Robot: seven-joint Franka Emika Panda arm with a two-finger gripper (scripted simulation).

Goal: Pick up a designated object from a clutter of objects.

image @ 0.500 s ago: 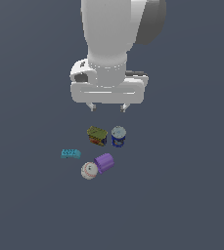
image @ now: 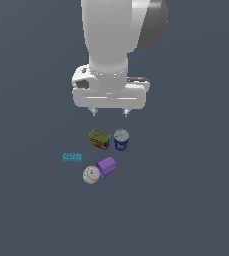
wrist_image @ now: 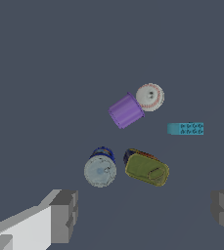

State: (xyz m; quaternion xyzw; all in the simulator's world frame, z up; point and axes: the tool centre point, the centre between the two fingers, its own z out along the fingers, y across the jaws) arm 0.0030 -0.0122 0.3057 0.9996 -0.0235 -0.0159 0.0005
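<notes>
1. A purple cup [image: 106, 167] lies on its side on the counter [image: 186, 200], touching a white baseball [image: 90, 174]; its inside is not visible.
2. A round blue can [image: 121, 139] stands upright, pale lid on.
3. The rectangular tin [image: 99, 138] sits just left of the can in the exterior view, below the tool [image: 110, 113].
4. The tool hangs released, fingers spread, grasping nothing.

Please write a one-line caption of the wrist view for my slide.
Open tool above rectangular tin, beside round blue can.
</notes>
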